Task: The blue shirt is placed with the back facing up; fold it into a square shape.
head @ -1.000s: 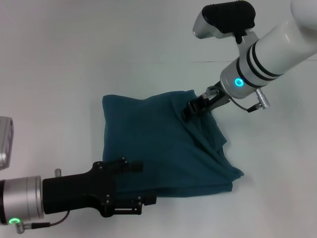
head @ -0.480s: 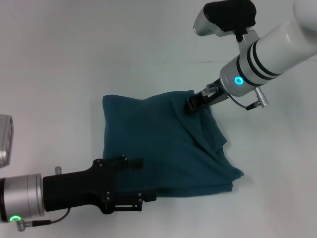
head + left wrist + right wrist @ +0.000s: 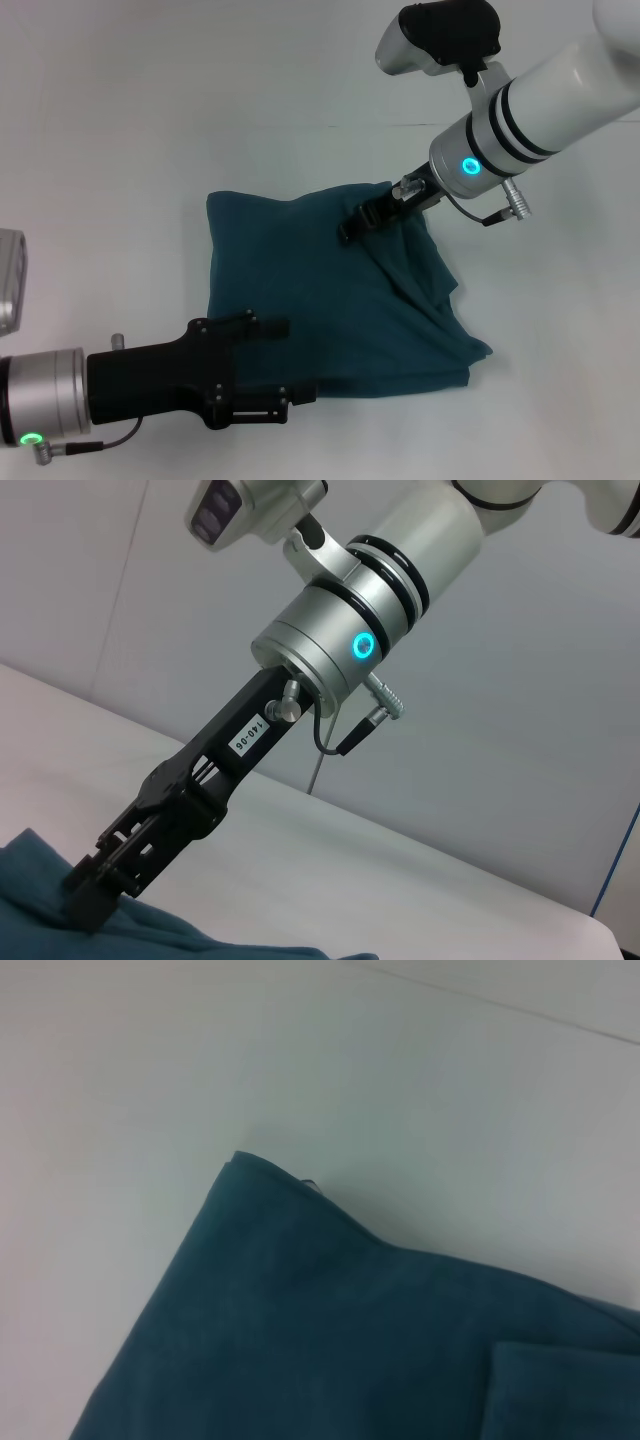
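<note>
Right pincer: low over the far right part of the blue shirt, tips down on the cloth near a raised fold; from the left wrist view, fingers close together with teal fabric bunched at the tips, but partly open and opening, not clamped on the cloth.
Left pincer: near edge of the shirt, held level above the desk, two black fingers apart with the near hem between or just under them; no cloth visibly gripped, so read as spread.
Blue shirt: on the white desk, centre of the head view, already doubled into a rough rectangle; far left corner neat and layered, right side slumped into diagonal creases with a loose tongue at the near right corner.
Handling: soft, limp knit, light, not fragile; likely to drape and sag from any single pinch, to drag on the desk and pull lower layers along.
Where to hold: best at edges and corners through all layers at once, two points well apart so the fold line stays straight; a grip mid-panel likely to lift only the top layer and bunch it.
Risk: right side creases set in if pressed flat unsmoothed.
</note>
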Action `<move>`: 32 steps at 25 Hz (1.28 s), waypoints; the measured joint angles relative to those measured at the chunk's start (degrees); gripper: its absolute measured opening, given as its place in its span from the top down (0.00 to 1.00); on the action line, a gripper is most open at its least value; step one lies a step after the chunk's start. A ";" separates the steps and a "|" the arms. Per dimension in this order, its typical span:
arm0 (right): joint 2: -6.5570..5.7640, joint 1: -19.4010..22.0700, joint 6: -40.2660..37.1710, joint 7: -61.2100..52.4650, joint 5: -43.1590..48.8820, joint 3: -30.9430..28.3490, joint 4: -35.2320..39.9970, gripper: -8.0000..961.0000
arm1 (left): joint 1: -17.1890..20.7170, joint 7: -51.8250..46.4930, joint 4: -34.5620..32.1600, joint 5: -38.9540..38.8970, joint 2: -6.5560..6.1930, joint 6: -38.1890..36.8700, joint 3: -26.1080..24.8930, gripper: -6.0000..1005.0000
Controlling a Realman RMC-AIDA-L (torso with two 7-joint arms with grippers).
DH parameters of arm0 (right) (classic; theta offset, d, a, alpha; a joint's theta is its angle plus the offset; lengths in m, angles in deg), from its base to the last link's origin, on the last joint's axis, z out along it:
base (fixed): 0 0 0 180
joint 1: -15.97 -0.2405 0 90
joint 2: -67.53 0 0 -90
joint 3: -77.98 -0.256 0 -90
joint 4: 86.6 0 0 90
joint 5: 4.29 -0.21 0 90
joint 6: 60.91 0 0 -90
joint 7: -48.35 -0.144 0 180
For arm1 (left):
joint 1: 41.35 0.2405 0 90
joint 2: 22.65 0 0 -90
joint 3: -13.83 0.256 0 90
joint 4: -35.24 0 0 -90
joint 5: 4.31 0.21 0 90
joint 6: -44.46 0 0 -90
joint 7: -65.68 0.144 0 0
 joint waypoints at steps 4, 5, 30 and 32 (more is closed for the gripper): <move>0.02 0.22 0.06 -0.39 0.20 0.00 -0.21 0.52 | 0.00 -0.04 -0.12 0.00 0.00 -0.11 0.00 0.10; 0.03 0.23 0.17 -0.57 0.46 0.06 -0.40 0.50 | 0.00 -0.01 -0.10 0.00 0.00 -0.06 0.01 0.10; -0.10 0.17 1.29 -0.85 2.42 0.10 -2.63 0.60 | 0.00 0.14 -0.11 0.00 -0.09 0.13 -0.09 0.10; -0.03 0.10 1.32 -1.02 3.26 0.14 -2.67 0.64 | 0.00 0.14 -0.07 0.00 -0.09 0.13 -0.09 0.10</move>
